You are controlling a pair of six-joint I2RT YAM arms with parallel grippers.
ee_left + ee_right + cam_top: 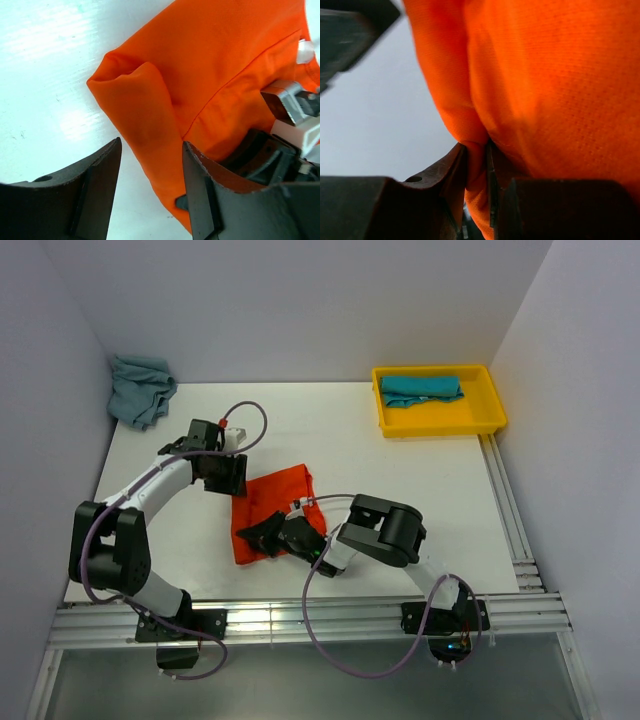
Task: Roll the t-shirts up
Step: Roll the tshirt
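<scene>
Teal t-shirt, seemingly folded, lies in the yellow tray; my right tool pinches the orange t-shirt, and my left tool gapes wide.

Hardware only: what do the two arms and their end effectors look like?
Both arms have blocky black joint housings joined by white links: see the left arm and right arm. A thin purple cable loops along each. The left end effector and right end effector each carry two dark, flat, tapered fingers. A small red cap sits near the left wrist. No markings are readable.
</scene>
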